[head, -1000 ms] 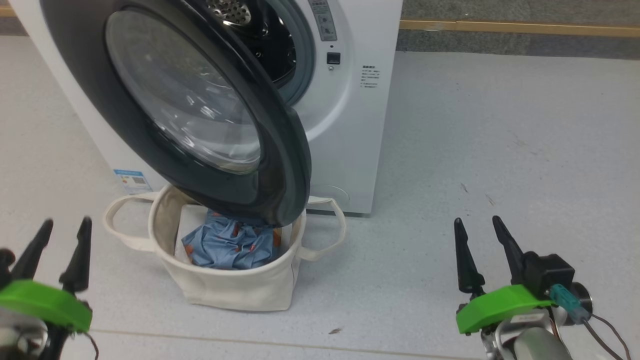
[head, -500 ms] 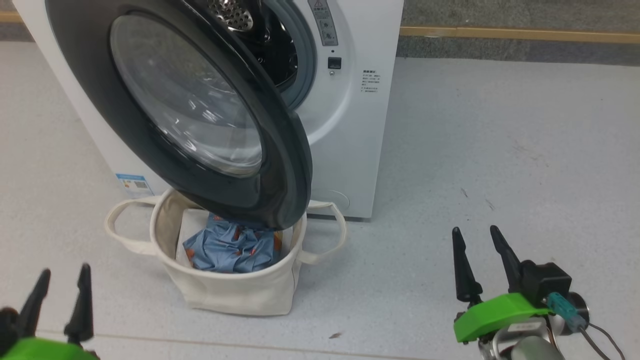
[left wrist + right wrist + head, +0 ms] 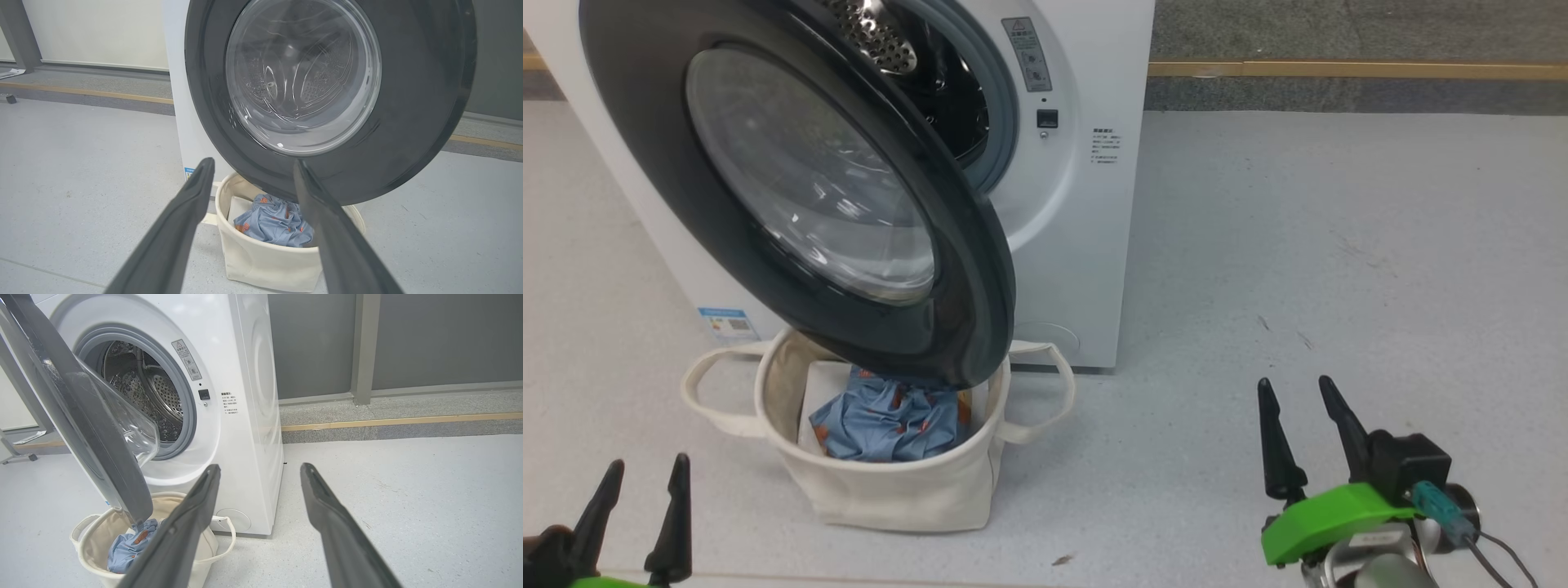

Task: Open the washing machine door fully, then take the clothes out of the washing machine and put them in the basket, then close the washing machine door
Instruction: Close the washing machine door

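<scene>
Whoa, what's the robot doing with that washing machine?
The robot has unloaded the washing machine. The door stands open, and the blue clothes lie in the basket beneath it. What shows of the drum looks empty. The left claw and right claw are both open, holding nothing, apart from the machine. Closing the door is not yet done.

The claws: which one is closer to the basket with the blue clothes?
The left claw, at the head view's lower left, still short of the basket. The right claw is far off, over the floor.
</scene>
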`<state>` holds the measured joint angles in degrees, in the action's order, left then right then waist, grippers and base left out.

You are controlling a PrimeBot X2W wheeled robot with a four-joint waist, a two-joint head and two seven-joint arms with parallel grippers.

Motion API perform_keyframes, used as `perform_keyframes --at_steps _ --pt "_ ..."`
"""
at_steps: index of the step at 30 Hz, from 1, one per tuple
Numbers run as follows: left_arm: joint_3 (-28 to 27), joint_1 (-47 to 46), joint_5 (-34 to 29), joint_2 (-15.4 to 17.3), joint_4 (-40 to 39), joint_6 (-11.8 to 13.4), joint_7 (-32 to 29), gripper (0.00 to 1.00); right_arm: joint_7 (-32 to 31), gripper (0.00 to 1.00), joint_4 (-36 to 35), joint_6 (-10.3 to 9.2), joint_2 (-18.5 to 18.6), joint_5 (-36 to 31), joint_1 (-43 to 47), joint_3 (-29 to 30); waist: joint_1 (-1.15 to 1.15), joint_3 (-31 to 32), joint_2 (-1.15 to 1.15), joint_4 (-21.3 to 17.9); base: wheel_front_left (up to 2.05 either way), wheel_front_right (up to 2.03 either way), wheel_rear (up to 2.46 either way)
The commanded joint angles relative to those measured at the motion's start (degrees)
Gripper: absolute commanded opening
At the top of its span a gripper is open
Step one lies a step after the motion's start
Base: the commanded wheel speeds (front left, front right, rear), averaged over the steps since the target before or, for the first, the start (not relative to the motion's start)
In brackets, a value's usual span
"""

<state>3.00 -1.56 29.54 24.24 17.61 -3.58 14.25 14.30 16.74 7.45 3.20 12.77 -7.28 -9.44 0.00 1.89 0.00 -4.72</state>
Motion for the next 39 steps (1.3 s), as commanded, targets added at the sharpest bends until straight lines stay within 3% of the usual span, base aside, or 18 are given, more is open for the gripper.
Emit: perform_keyframes --at_steps 1,24,25,26,27,33,39 --pt "-2.9 -2.1 -0.6 1.5 -1.1 -0.2 0.7 1.00 0.7 1.00 -1.6 0.03 -0.3 0.0 -0.7 -1.3 0.00 0.1 0.00 -0.2 0.00 0.00 0.00" --pt "-5.6 -3.7 -2.7 -0.7 0.4 -1.9 0.7 1.00 0.7 1.00 0.3 0.03 -0.3 -0.2 -1.1 -1.3 0.00 -0.6 0.00 -0.7 0.00 0.00 0.00" --pt "-5.6 -3.8 -2.8 -0.7 0.5 -1.9 0.7 1.00 0.7 0.93 0.2 0.03 -0.3 -0.2 -1.2 -1.2 0.00 -0.7 0.00 -0.6 0.00 0.00 0.00" --pt "-5.6 -3.9 -2.9 -0.8 0.5 -2.0 0.7 1.00 0.7 0.20 0.0 0.03 -0.3 0.0 -1.2 -0.9 0.00 -0.7 0.00 -0.5 0.00 0.00 0.00" --pt "-5.6 -4.0 -3.0 -0.8 0.5 -2.0 0.7 1.00 0.7 0.00 0.0 0.03 -0.3 0.1 -1.2 -0.8 0.00 -0.8 0.00 -0.4 0.00 0.00 0.00" --pt "-5.1 -4.3 -3.5 -1.7 0.5 -2.2 0.7 1.00 0.7 0.00 -2.0 0.03 -0.1 1.5 -2.8 -0.3 0.00 -1.6 0.00 0.5 0.00 0.00 0.00" --pt "-3.9 -5.5 -4.2 -2.6 1.4 -2.5 0.7 1.00 -0.8 0.00 -5.3 0.03 1.9 4.3 -7.9 -3.5 0.00 -2.3 0.00 2.5 0.00 0.00 0.00"
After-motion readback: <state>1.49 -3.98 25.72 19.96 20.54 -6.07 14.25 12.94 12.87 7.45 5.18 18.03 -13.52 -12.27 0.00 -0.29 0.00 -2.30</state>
